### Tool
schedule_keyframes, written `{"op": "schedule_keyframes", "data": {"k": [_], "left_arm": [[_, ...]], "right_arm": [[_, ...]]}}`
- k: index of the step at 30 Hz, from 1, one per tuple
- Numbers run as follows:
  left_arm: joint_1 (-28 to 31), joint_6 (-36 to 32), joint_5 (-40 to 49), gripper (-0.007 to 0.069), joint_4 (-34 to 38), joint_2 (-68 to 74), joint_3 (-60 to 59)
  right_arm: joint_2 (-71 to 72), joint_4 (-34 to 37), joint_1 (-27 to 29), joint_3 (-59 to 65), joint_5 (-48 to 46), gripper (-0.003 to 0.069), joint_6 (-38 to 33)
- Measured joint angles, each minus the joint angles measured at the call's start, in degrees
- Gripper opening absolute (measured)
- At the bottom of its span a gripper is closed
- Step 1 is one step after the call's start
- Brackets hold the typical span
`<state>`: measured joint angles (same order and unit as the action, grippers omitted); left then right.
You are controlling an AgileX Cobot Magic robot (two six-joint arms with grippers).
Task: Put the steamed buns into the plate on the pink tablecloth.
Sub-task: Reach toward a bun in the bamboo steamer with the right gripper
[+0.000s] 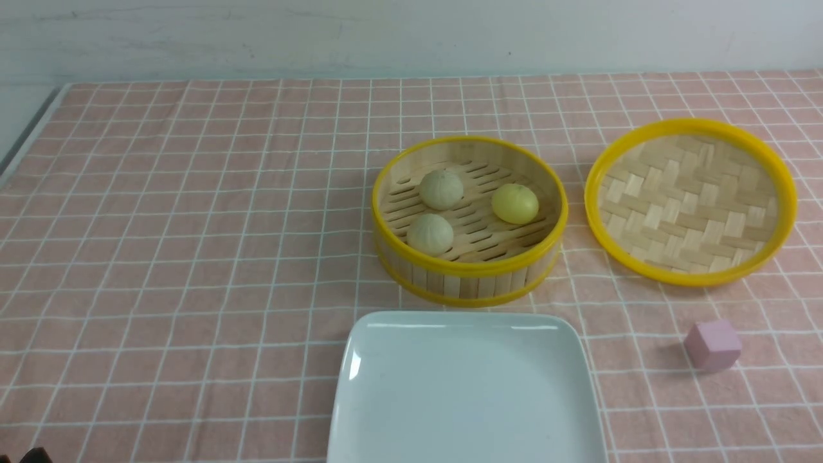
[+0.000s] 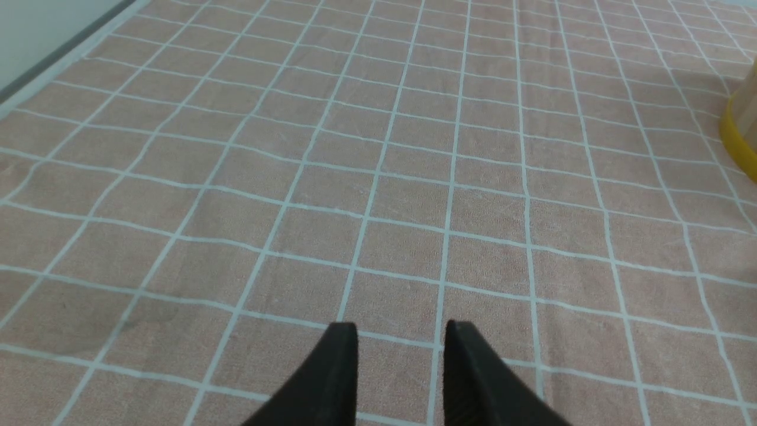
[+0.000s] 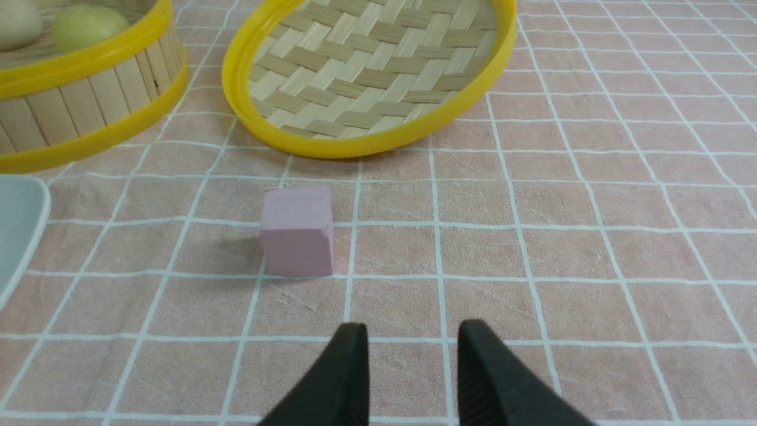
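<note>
Tabletop: you have the pink tablecloth (image 1: 193, 225), white-gridded, covering the whole tabletop, with a pale wall (image 1: 411, 32) behind it.
Buns: you'll find all three steamed buns (image 1: 441, 188) inside the steamer basket (image 1: 469, 273), just right of centre in the front view. Two pale ones sit on its left side, and the yellow bun (image 1: 515, 203) sits on its right, none touching.
Plate: your plate (image 1: 469, 392) lies at bottom centre, just below the basket, with a narrow strip of cloth between them.
Lid: the woven lid (image 1: 691, 202) lies right of the basket, apart from it.
Cube: a pink cube (image 1: 712, 345) stands at lower right, below the lid and clear of the plate.
Left pincer: your left pincer (image 2: 401, 331) has its fingers apart and gripping nothing, over bare cloth.
Right pincer: your right pincer (image 3: 413, 331) is likewise apart and unladen, with the cube near its tips.
</note>
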<state>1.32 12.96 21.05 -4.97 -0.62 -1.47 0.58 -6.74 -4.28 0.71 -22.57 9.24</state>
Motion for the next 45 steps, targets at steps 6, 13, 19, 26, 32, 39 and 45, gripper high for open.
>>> {"op": "schedule_keyframes", "data": {"k": [6,13,19,26,32,39,45], "left_arm": [[0.0,0.0,0.0,0.024,0.3,0.0,0.0],[0.0,19.6,0.5,0.024,27.5,0.0,0.0],[0.0,32.0,0.7,0.024,43.9,0.0,-0.1],[0.0,32.7,-0.3,0.024,45.0,0.0,-0.1],[0.0,25.7,-3.8,0.024,45.0,0.0,0.7],[0.0,7.6,7.6,0.0101,42.1,5.7,15.4],[0.0,-0.6,30.1,0.0001,32.3,29.0,26.4]], "right_arm": [[0.0,0.0,0.0,0.0,0.0,0.0239,0.0],[0.0,20.0,0.0,0.5,3.4,0.0239,15.9],[0.0,34.3,0.0,0.6,5.0,0.0239,23.6],[0.0,35.9,0.0,0.6,5.0,0.0239,23.8],[0.0,34.0,0.0,-1.3,7.9,0.0143,21.7],[-9.0,21.8,0.0,-17.8,3.3,-0.001,9.2],[-35.1,11.1,0.0,-33.1,-21.9,-0.001,6.5]]}}
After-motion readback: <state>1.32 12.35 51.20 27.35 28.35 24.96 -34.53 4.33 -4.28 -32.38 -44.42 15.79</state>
